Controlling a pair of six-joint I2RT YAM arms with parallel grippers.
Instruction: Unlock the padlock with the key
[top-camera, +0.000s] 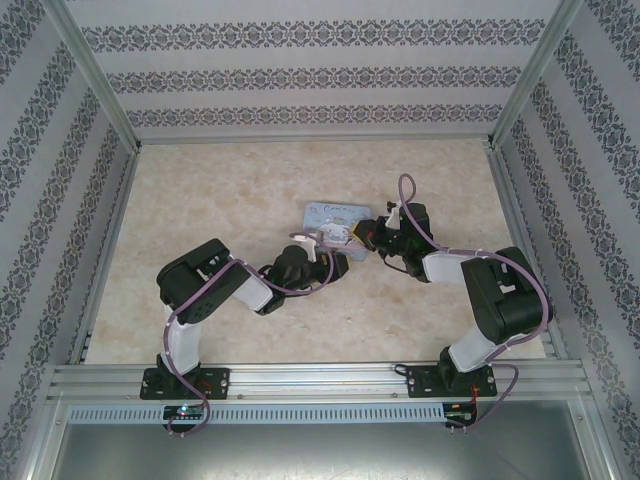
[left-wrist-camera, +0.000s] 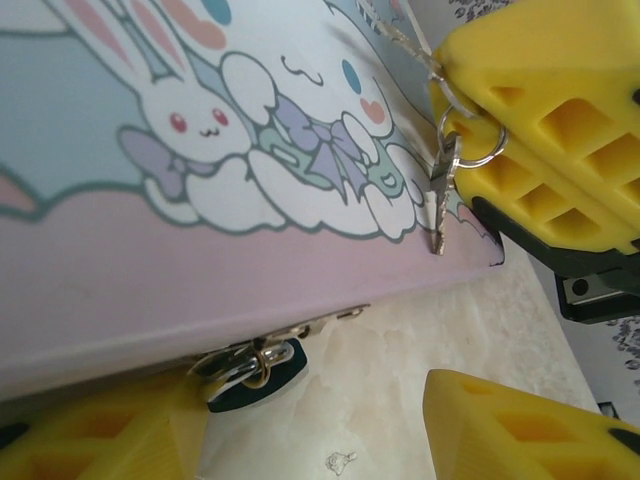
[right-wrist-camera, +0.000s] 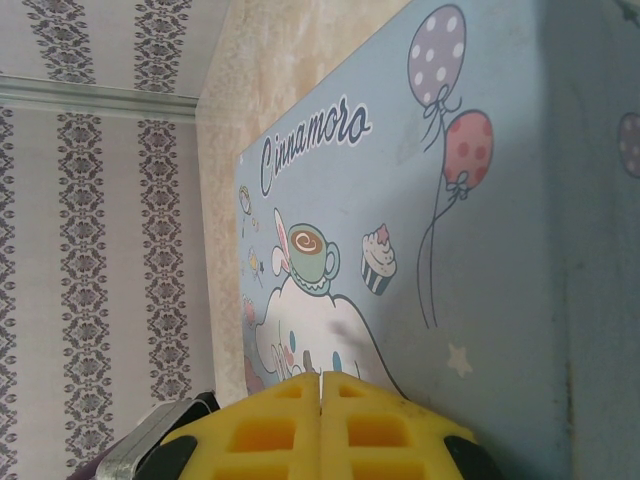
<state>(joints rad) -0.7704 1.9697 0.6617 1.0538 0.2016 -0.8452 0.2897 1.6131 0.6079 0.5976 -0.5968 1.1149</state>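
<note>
Marbled tabletop (top-camera: 200, 200), patterned walls around. Left claw (left-wrist-camera: 315, 405) half spread, gripping nothing; padlock (left-wrist-camera: 250, 372) between its fingers, close against one, hung at the tin (left-wrist-camera: 150, 290) edge. Right claw (right-wrist-camera: 321, 378) pinched shut on the ring of the keys (left-wrist-camera: 443, 200), one blade dangling tip-down, above and aside of the padlock, apart. One padlock, two keys, one tin.

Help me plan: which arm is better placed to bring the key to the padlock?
Right: the right gripper is shut on the key ring, one key dangling beside the tin. The left gripper is open, padlock by one finger.
</note>
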